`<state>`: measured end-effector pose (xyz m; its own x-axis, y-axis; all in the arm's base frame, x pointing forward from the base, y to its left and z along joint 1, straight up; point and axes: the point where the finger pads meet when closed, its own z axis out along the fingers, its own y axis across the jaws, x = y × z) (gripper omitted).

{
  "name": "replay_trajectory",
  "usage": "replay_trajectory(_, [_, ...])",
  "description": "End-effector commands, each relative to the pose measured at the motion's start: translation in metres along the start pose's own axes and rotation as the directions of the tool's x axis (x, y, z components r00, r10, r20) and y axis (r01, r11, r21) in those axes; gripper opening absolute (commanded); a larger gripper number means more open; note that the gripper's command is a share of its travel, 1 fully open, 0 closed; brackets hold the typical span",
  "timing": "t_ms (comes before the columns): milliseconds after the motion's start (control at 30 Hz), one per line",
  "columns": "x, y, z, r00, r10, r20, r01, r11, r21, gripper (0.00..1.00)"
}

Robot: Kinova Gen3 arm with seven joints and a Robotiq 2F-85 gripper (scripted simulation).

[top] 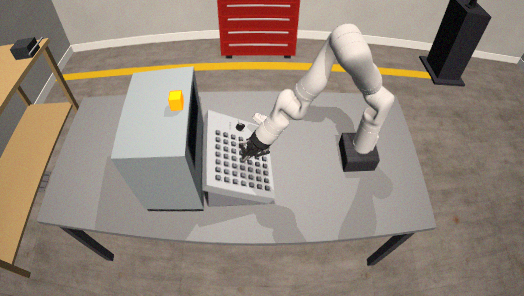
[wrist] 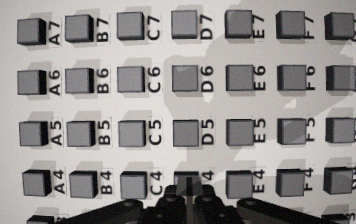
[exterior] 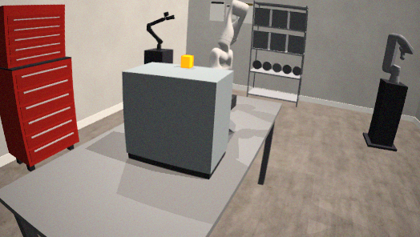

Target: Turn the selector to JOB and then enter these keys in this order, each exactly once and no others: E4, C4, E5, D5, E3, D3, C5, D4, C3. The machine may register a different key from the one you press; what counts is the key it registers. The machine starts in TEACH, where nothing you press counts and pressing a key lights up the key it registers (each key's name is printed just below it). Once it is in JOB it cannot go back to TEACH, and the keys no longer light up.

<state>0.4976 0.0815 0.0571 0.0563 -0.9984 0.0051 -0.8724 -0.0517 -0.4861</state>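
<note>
The keypad panel [top: 217,120] is a light sloped box with rows of grey keys and a black selector knob [top: 240,126] near its back edge. The knob's setting is too small to read. My gripper [top: 244,159] [wrist: 189,192] is shut and empty, with its fingertips over the key D4 [wrist: 176,179], partly covering it. Whether the tips touch the key cannot be told. In the wrist view, keys C4 [wrist: 133,185], E4 [wrist: 239,185], C5 [wrist: 132,133], D5 [wrist: 186,133] and E5 [wrist: 240,132] show unlit. The row 3 keys are mostly hidden by the gripper.
A tall grey cabinet [top: 150,128] [exterior: 168,114] stands right beside the panel's left side, with a yellow cube [top: 176,100] [exterior: 187,61] on top. It blocks the panel in the exterior view. The arm's black base [top: 359,160] is on the table [top: 320,208] to the right.
</note>
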Motion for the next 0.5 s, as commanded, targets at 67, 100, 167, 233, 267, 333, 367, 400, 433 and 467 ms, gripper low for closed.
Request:
replay_trajectory(67, [-0.0008, -0.0036, 0.0029, 1.000, 0.004, 0.001, -0.004, 1.000, 0.008, 0.10])
replay_trajectory(100, [-0.0008, -0.0036, 0.0033, 1.000, 0.004, 0.001, -0.004, 1.000, 0.008, 0.10])
replay_trajectory(167, [-0.0008, -0.0036, 0.0037, 1.000, 0.004, 0.001, -0.004, 1.000, 0.008, 0.10])
replay_trajectory(233, [-0.0006, -0.0031, 0.0041, 1.000, 0.004, 0.001, -0.004, 1.000, 0.007, 0.10])
replay_trajectory(267, [-0.0007, -0.0034, 0.0045, 1.000, 0.004, 0.001, -0.004, 1.000, 0.007, 0.10])
replay_trajectory(333, [-0.0008, -0.0037, 0.0053, 1.000, 0.004, 0.002, -0.004, 1.000, 0.008, 0.10])
replay_trajectory(367, [-0.0008, -0.0036, 0.0057, 1.000, 0.004, 0.001, -0.004, 1.000, 0.008, 0.10])
replay_trajectory(400, [-0.0008, -0.0036, 0.0060, 1.000, 0.004, 0.001, -0.004, 1.000, 0.007, 0.10])
replay_trajectory(433, [-0.0007, -0.0035, 0.0064, 1.000, 0.004, 0.001, -0.004, 1.000, 0.007, 0.10])
replay_trajectory(467, [-0.0007, -0.0035, 0.0067, 1.000, 0.004, 0.001, -0.004, 1.000, 0.007, 0.10])
